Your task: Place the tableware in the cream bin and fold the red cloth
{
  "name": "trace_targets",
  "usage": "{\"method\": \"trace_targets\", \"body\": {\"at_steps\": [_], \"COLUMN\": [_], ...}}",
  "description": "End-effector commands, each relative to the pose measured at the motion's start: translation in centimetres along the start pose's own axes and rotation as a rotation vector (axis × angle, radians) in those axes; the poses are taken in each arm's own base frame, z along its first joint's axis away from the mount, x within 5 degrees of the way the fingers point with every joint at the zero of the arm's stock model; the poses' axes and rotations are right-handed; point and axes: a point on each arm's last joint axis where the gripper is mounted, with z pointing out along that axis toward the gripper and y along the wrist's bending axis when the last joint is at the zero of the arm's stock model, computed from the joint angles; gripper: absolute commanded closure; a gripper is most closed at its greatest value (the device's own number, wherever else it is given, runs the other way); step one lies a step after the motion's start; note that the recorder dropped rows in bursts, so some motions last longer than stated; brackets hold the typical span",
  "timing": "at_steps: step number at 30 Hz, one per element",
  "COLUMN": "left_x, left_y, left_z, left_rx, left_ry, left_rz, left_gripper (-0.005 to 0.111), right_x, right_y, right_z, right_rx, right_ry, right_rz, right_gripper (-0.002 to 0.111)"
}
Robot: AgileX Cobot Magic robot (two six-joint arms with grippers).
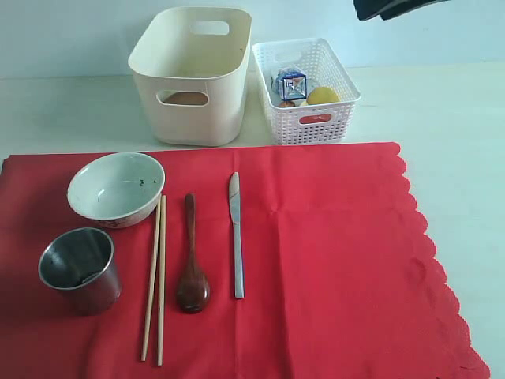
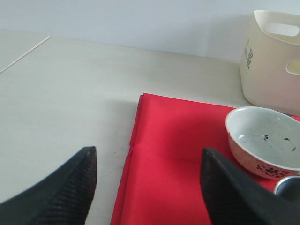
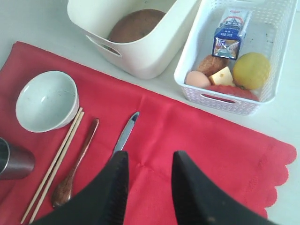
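Note:
The red cloth (image 1: 316, 260) lies flat with a pale bowl (image 1: 116, 188), a steel cup (image 1: 79, 268), chopsticks (image 1: 155, 276), a dark wooden spoon (image 1: 192, 268) and a knife (image 1: 236, 237) on its left half. Behind it stands the cream bin (image 1: 192, 75), and the brown plate (image 3: 136, 26) lies inside. My left gripper (image 2: 147, 151) is open wide over the cloth's left edge (image 2: 154, 154), near the bowl (image 2: 265, 140), holding nothing. My right gripper (image 3: 151, 154) hangs high over the cloth (image 3: 197, 140), jaws apart and empty, with the knife (image 3: 125, 133) well below it.
A white lattice basket (image 1: 345, 95) right of the bin holds a milk carton (image 1: 292, 83), a lemon (image 1: 323, 96) and other food. A dark piece of arm (image 1: 390, 8) shows at the top right. Bare pale table (image 1: 450, 118) surrounds the cloth.

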Motion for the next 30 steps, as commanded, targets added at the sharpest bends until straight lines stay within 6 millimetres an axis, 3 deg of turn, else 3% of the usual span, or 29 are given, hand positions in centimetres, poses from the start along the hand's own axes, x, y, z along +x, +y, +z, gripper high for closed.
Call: {"method": "trace_targets", "body": {"at_steps": [1,9,15,30], "left_x": [-0.1,-0.1,-0.1,-5.9], "left_y": [0.0,0.0,0.0,-0.8], "left_z": [0.0,0.0,0.0,0.3], "left_rx": [-0.002,-0.002,-0.003,0.034], "left_ry": [-0.013,-0.013,0.001,0.041], "left_rz": [0.006,0.009,0.007,0.030], "left_gripper": [0.045,0.045,0.045,0.045], "right_x": [1.3,2.8,3.3,4.1], "right_y": [0.6,1.8,2.2,3.0], "right_z": [-2.0,-5.7,-7.4,-10.0], "right_rx": [0.026,0.045,0.077,0.093], "right_ry": [-0.064,-0.149,-0.179,-0.236], "right_rz": [-0.035,-0.133,-0.140,-0.159], "right_gripper": [0.076,0.076,0.080,0.081]}}
